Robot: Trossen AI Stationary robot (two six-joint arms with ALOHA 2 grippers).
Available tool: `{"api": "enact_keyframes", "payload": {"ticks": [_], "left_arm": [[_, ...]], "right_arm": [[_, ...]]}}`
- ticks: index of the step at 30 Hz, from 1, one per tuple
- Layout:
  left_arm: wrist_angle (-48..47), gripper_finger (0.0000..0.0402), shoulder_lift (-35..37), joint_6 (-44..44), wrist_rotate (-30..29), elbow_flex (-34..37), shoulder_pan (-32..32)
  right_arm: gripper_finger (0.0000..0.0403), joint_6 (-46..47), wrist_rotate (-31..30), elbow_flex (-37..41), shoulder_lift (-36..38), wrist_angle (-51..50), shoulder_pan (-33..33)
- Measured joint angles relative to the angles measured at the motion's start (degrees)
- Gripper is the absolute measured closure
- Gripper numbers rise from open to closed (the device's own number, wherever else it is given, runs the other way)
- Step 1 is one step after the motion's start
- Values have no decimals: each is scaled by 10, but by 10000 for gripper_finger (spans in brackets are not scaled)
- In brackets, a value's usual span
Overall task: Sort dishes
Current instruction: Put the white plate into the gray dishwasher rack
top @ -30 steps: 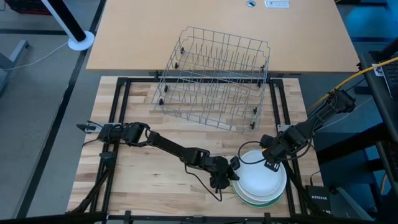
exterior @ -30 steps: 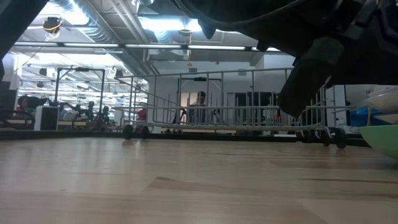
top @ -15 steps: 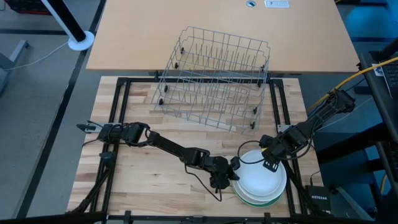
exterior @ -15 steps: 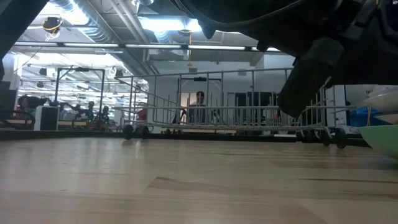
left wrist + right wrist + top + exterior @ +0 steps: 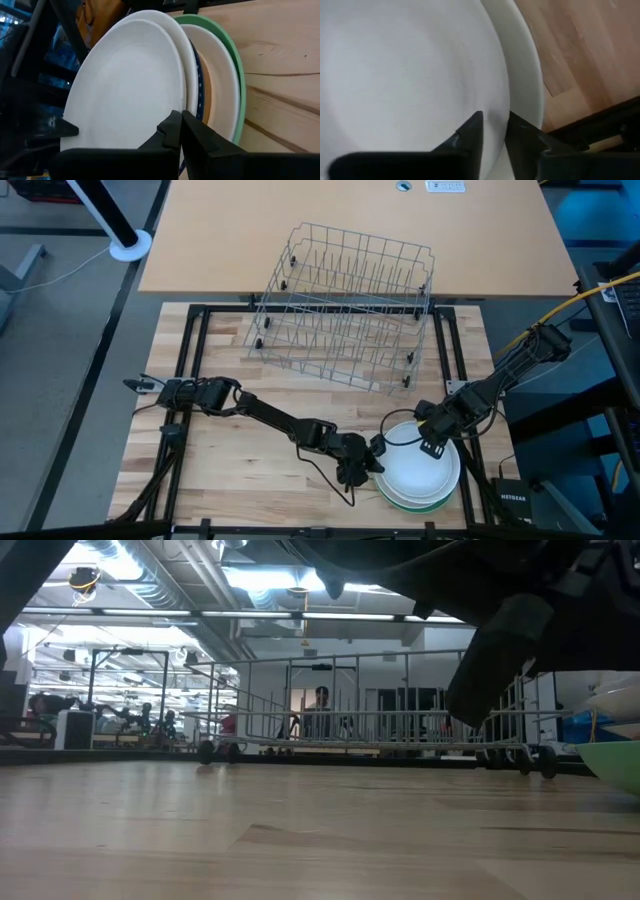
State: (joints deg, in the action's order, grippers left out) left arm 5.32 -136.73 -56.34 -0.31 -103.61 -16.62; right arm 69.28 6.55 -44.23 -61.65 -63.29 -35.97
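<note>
Both claws met at the stack of plates near the front right of the wooden counter. Left claw was empty at the left rim of the top white plate, its fingers together. Right claw pinched the far rim. Beneath lay further white plates and a light green plate. Behind stood a wire rack.
</note>
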Motion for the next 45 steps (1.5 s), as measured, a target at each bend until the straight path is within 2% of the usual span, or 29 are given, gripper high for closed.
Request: {"api": "enact_keyframes", "payload": {"ticks": [4, 6, 11, 17, 22, 26, 30, 35, 38, 41, 45], "left_arm": [[1, 400, 0, 0, 2, 0, 0], [2, 400, 0, 1, 3, 0, -1], [1, 400, 0, 1, 0, 0, -4], [1, 400, 0, -15, -24, 0, -12], [0, 400, 0, -11, -43, 0, -16], [-1, 400, 0, -3, -65, 0, -20], [-1, 400, 0, 10, -68, 0, -22], [0, 400, 0, -50, -53, 0, -22], [5, 400, 0, -34, -57, 0, -23], [7, 389, 0, -5, -76, 0, -24], [10, 345, 0, 24, -88, 0, -24]], "right_arm": [[384, 0, -1, 0, 0, 3, 0], [392, -1, -5, 0, 0, 6, 0], [373, -4, -3, 0, 0, 14, 0], [394, -3, -3, 0, 0, 25, 0], [382, -3, 1, 0, 0, 29, 0], [388, -3, 3, 0, 0, 29, 0], [394, -2, 3, 0, 0, 29, 0], [382, -3, 6, 0, 0, 33, 0], [386, -3, 6, 0, 0, 34, 0], [392, -3, 6, 0, 0, 34, 0], [389, -3, 6, 0, 0, 33, 0]]}}
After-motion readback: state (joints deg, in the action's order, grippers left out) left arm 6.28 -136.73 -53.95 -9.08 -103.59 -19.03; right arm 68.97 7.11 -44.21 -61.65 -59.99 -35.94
